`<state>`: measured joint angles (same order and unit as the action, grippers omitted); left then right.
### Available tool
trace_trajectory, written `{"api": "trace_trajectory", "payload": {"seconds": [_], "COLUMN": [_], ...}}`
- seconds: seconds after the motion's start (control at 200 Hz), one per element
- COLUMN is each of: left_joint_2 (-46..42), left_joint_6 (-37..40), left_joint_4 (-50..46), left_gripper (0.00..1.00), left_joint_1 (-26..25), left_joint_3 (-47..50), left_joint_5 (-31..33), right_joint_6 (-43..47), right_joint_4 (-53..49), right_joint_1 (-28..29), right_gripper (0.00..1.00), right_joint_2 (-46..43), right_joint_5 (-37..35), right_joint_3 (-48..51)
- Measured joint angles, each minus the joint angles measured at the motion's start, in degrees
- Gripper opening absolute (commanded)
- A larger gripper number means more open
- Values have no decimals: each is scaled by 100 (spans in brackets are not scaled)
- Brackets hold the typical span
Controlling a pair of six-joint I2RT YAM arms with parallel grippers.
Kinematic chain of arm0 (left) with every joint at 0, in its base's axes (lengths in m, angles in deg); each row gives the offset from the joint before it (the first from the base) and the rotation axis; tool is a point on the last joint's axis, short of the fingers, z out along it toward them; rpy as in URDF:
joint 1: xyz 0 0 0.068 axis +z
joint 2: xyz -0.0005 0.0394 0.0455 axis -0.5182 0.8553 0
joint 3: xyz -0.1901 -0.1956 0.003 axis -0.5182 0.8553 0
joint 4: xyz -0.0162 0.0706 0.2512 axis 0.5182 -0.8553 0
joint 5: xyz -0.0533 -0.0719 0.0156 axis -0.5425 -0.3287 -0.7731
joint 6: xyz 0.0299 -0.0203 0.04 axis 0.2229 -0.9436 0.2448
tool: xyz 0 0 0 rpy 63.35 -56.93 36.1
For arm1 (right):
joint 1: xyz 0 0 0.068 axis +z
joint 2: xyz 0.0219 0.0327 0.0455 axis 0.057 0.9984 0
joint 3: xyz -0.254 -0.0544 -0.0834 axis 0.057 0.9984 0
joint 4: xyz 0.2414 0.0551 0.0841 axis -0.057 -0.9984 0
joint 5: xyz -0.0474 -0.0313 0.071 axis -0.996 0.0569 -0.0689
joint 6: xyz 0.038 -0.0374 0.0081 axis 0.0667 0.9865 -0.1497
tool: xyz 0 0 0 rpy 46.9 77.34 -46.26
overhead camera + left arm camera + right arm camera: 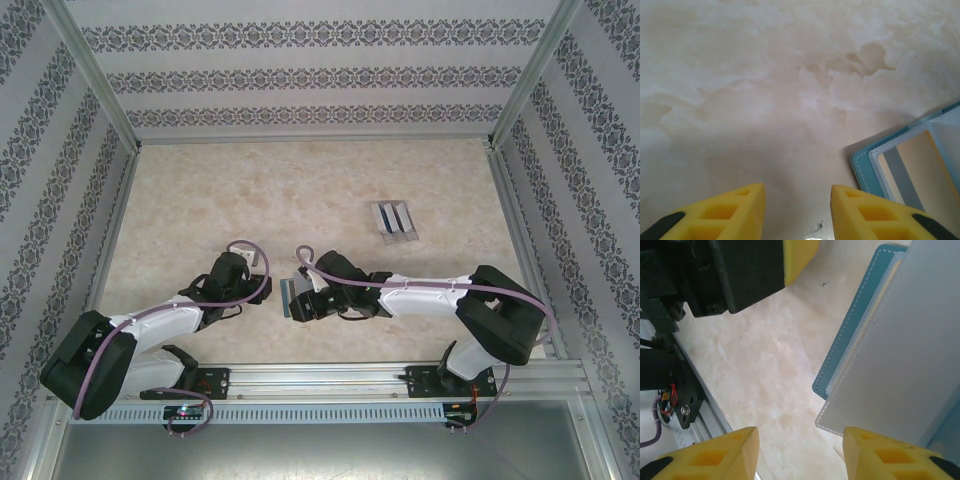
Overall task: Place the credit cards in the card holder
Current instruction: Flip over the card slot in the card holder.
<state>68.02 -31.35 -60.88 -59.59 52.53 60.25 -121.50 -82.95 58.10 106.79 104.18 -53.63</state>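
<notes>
Beige marble-pattern desk (250,190), glossy and mostly bare, boxed in by walls of striped grey floral wallpaper (300,80) on an aluminium frame (95,80), with a slotted rail (330,378) along the near edge carrying both arm bases. Small grey ridged three-slot rack (395,221) sits alone toward the far right, well apart from the arms. Small teal-blue soft bifold card holder (291,297) is near the front centre, between the two claws and lying open: stitched teal edge, pale blue inner flap. One thin orange-gold-faced credit card (920,160) with a grey stripe sits inside its clear pocket. Left claw (797,192): yellow fingers spread, bare desk between them, card holder just off to its right, not touching. Right claw (800,440): fingers also spread, desk showing in the gap. The pale flap's corner comes in just ahead of its right finger; can't tell whether they touch. The left claw's black body hangs close opposite.
</notes>
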Motion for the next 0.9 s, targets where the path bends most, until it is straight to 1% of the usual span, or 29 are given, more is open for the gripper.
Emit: {"api": "trace_trajectory", "payload": {"seconds": [0.07,0.165,0.26,0.36,0.39,0.515,0.59,0.754,0.839,0.899], "left_joint_2": [0,0,0,0,-4,-28,-57,-105,-105,-103], "left_joint_6": [-4,-4,-7,-24,-24,-26,-48,-111,-125,-122], "left_joint_4": [-2,-2,-2,-4,-4,-4,-9,-4,-2,7], "left_gripper": [41,41,50,52,52,53,59,64,69,70], "left_joint_1": [0,0,0,0,0,0,2,120,197,221], "left_joint_3": [0,0,0,0,0,0,0,7,20,20], "left_joint_5": [2,4,4,28,35,111,184,223,87,-52], "right_joint_6": [20,26,66,59,57,-39,-94,-116,-136,-136], "right_joint_4": [-48,-55,-81,-129,-116,70,149,293,345,385], "right_joint_1": [-160,-544,-787,-780,-767,-621,-466,-214,-223,-299], "right_gripper": [50,50,51,49,47,46,47,48,49,49], "right_joint_2": [-118,-356,-422,-219,-52,831,1241,1401,1399,1353], "right_joint_5": [17,59,44,46,66,146,221,352,387,389], "right_joint_3": [15,22,15,-63,-144,-531,-715,-990,-977,-890]}}
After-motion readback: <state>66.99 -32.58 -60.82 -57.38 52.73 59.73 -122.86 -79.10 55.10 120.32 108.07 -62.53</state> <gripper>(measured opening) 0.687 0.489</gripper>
